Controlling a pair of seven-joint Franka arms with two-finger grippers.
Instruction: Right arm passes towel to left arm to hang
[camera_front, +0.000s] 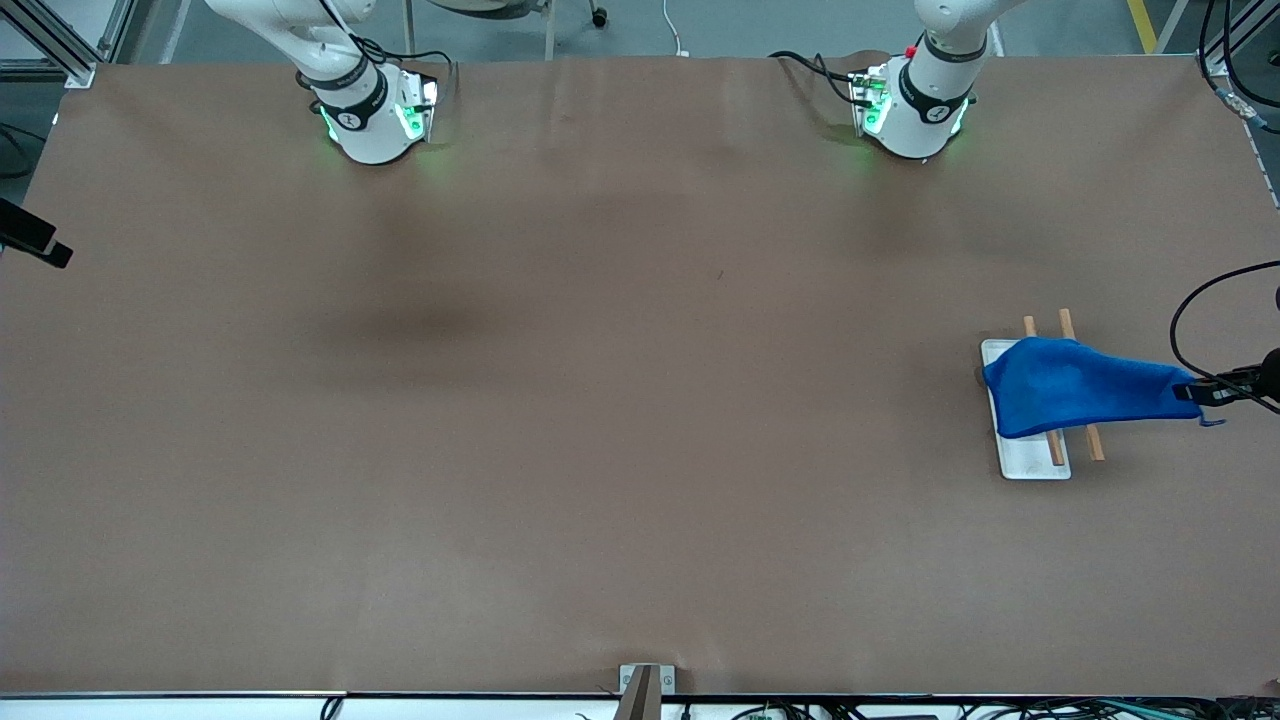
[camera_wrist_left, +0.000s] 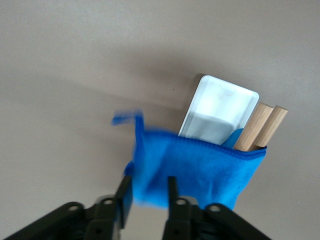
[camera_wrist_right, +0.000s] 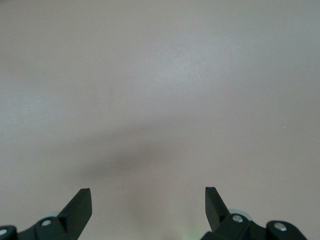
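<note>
The bright blue towel (camera_front: 1085, 388) (camera_wrist_left: 200, 170) hangs over two wooden rods (camera_front: 1095, 440) (camera_wrist_left: 260, 127) of a small rack with a white base (camera_front: 1035, 460) (camera_wrist_left: 220, 107), at the left arm's end of the table. One corner of the towel stretches out to my left gripper (camera_front: 1205, 392) (camera_wrist_left: 148, 184). Its fingers stand apart, with the blurred corner lying loosely between the tips. A thin blue loop (camera_wrist_left: 125, 119) sticks out at that corner. My right gripper (camera_wrist_right: 148, 195) is open over bare brown table and holds nothing; it shows at the left edge of the front view.
Both robot bases (camera_front: 370, 120) (camera_front: 915, 110) stand along the table's edge farthest from the front camera. The right gripper (camera_front: 35, 240) juts in at the right arm's end. A metal bracket (camera_front: 645, 685) sits at the near edge. Black cables (camera_front: 1210, 300) loop near the left gripper.
</note>
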